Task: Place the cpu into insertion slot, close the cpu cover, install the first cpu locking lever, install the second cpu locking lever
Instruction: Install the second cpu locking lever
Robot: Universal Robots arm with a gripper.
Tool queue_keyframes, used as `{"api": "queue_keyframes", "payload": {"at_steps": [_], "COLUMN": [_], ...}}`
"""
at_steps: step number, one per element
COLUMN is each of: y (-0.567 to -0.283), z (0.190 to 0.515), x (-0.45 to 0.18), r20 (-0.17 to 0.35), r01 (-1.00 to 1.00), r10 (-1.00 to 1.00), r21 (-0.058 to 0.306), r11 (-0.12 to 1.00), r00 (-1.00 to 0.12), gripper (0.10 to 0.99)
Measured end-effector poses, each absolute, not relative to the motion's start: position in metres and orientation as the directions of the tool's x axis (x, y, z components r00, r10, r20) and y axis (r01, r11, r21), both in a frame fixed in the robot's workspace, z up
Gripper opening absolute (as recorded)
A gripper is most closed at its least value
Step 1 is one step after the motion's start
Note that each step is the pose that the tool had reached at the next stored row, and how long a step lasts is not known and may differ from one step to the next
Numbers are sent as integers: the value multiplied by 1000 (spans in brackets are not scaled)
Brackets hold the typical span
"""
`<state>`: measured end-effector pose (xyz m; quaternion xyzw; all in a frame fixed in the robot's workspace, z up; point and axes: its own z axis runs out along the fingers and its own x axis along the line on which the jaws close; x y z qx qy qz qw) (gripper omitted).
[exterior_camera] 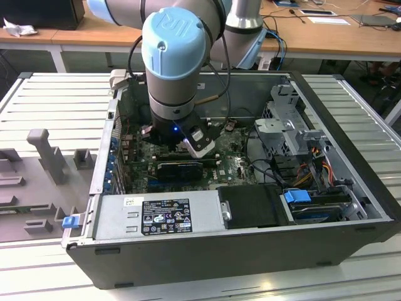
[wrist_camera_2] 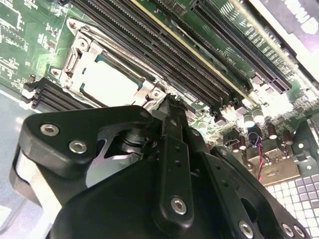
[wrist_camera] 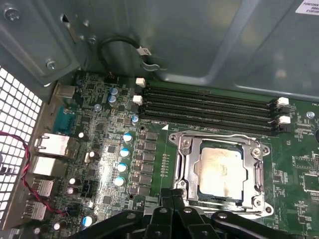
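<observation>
We see the cpu [wrist_camera: 221,173] seated in the insertion slot [wrist_camera: 185,175], with the cpu cover [wrist_camera: 259,172] lying closed around it. Our end effector [wrist_camera: 172,199] hovers just beside the socket's edge, fingers [wrist_camera_2: 172,144] drawn together and holding nothing. Memory slots [wrist_camera: 209,107] run close along the socket's far side; the case wall [wrist_camera: 199,40] rises beyond.

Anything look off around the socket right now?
Nothing stands out. The chip sits flat and square in the socket, with the metal cover down around it. The hand hovers at the socket's edge. No loose parts on the board.
</observation>
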<state>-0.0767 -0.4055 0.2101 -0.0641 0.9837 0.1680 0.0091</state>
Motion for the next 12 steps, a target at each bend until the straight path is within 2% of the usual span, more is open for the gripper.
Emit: {"api": "queue_keyframes", "payload": {"at_steps": [12], "y": [-405], "z": [228], "x": [-77], "r20": [-39], "r01": [-129], "r10": [-123], "r21": [329], "r11": [935], "r00": [-992], "gripper": [106]}}
